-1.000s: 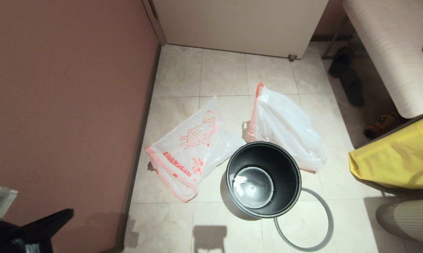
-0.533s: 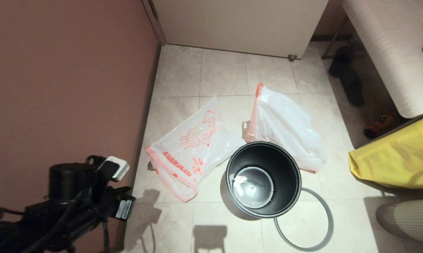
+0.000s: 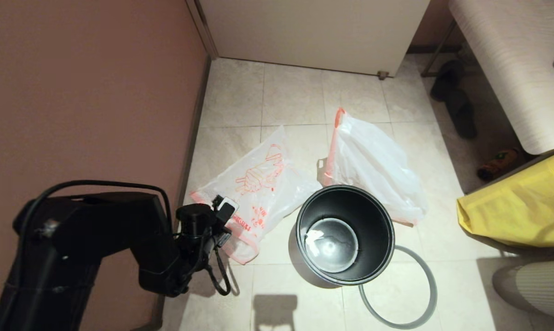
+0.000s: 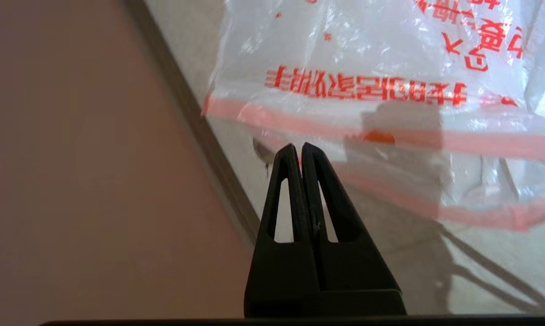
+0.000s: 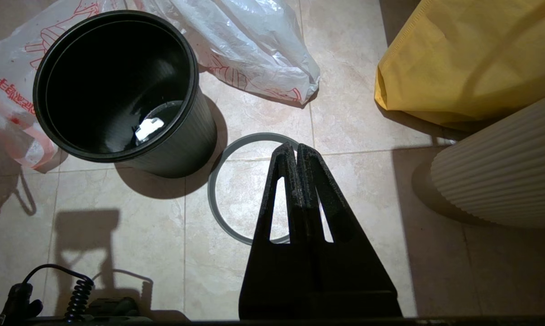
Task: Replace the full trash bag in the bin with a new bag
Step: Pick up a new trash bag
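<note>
Pale stone floor tiles beside a reddish-brown wall carry everything. At the centre stands the small round wastebasket, glossy black inside and grey outside; it has no liner, and only a white scrap lies on its bottom. Its separate grey hoop lies flat on the tiles against the bin's base. Just behind the bin slumps the bulky translucent white bag with a pink-orange hem, already out. So the step in hand looks like fetching the replacement.

That thin translucent white bag with the large orange-red hand drawing and printed text lies flat between bin and wall, its hem band turned toward the robot. The left tool hangs just above the hem's wall-side end, clenched with its 2 fingers pressed together and nothing between them, not touching the plastic. By my reading, it must spread its fingers, drop onto the hem and pinch 1 layer.

The right tool idles high up, short of the hoop, likewise clenched and empty, near a yellow fabric bag.
</note>
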Controlling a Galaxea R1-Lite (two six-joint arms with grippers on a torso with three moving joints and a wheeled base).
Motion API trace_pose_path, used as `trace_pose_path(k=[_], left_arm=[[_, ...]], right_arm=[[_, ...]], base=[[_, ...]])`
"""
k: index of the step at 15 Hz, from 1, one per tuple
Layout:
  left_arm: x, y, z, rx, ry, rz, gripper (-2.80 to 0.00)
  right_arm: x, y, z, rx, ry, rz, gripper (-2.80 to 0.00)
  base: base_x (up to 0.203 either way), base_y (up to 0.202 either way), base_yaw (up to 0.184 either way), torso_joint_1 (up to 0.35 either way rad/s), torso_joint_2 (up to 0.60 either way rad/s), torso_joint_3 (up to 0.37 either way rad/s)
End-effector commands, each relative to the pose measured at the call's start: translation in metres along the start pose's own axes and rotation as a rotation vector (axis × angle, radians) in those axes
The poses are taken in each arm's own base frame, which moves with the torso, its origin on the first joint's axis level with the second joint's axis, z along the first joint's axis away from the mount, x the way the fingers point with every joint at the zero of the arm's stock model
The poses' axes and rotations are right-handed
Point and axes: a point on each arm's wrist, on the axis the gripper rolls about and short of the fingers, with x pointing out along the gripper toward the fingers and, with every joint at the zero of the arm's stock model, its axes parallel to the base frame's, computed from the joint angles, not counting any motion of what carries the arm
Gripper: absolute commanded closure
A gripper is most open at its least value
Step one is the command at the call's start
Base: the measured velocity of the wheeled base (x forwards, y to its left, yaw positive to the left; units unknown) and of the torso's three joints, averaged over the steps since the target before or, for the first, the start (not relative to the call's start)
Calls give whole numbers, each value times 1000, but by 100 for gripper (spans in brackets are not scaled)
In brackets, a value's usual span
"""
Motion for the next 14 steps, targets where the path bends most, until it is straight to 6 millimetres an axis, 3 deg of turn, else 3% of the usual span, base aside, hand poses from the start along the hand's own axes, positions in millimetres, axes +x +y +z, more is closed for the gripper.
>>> trace_pose_path(k=[1,4,7,8,14], left_arm=[[28,-37,-9,99,21,-59,0],[38,-62,-22,149,69,-124,0],[23,-88,-26,194,83,-206,0],[24,-89,-25,196,87,-213,-280],[55,-87,-17,224,158,-243,-280]], right_arm=[[0,0,0,0,1,0,0],[0,0,0,0,1,0,0],[0,0,0,0,1,0,0],[0,0,0,0,1,0,0],[0,0,0,0,1,0,0]], base=[[0,0,0,0,0,0],[0,0,0,0,0,0],[0,0,0,0,0,0],[0,0,0,0,0,0],[0,0,0,0,0,0]])
